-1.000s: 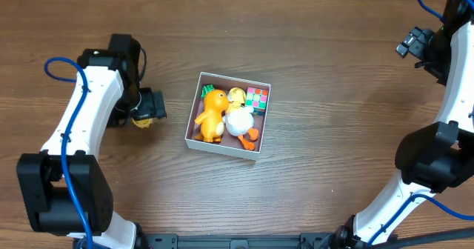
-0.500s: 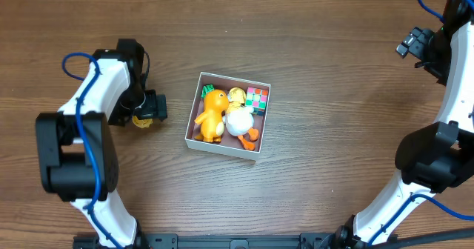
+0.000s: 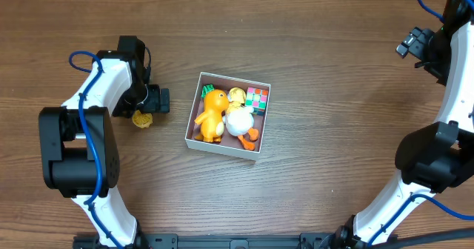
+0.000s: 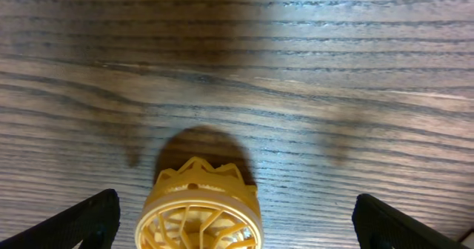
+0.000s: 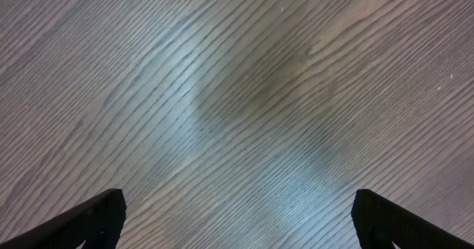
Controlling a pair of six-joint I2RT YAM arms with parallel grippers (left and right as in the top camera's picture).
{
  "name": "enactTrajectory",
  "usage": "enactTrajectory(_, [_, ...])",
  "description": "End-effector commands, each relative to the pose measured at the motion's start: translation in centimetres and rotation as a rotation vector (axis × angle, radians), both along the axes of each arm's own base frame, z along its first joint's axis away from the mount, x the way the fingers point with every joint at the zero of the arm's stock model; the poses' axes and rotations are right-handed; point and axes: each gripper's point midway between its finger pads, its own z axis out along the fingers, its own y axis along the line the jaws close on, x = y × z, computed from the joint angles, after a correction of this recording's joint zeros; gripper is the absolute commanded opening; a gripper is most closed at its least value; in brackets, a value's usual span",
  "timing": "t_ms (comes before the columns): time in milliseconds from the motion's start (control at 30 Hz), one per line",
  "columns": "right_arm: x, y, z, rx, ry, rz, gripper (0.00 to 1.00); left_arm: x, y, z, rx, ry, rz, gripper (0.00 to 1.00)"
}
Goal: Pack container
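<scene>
Table (image 3: pixel 311 27): brown wood grain.

Left arm (image 3: pixel 96 93): white and black, reaches up the left side of the table. Right arm (image 3: pixel 452 108): runs up the right edge.

Container (image 3: pixel 233 78): square, white walls, sits open-topped at the middle of the table, well apart from both arms. It holds an orange animal toy (image 3: pixel 211 115) along its left side, a white toy with orange feet (image 3: pixel 238 121) just right of that and touching it, a yellow toy (image 3: pixel 237 95) at the far side, and a coloured puzzle cube (image 3: pixel 258 98) in the far right corner.

Left gripper (image 3: pixel 154 101): left of the container, low over the table. In the wrist view its fingers (image 4: pixel 89 219) stand spread wide, gripping nothing.

Right gripper (image 5: pixel 237 223): far right corner, fingers spread wide over bare wood.

Small yellow spoked wheel (image 4: pixel 200 212): lies on the table between the left fingers, closer to the left one, touching neither.
</scene>
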Motion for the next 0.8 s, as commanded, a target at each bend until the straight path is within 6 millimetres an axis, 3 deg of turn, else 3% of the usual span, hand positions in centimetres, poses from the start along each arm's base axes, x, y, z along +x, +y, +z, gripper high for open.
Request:
enactTrajectory(0, [0.0,0.1,0.7,-0.006,-0.018,0.006,1.0,-0.2,-0.2,-1.0,-0.023,0.025,-0.02,1.0])
enactTrajectory(567, [0.0,0.1,0.7,-0.006,-0.018,0.006,1.0,-1.3,-0.2,-2.0,-0.024,0.085,-0.011,1.0])
enactTrajectory(767, [0.0,0.1,0.7,-0.006,-0.018,0.006,1.0,-1.4,-0.2,-2.0,-0.025,0.088,-0.011,0.83])
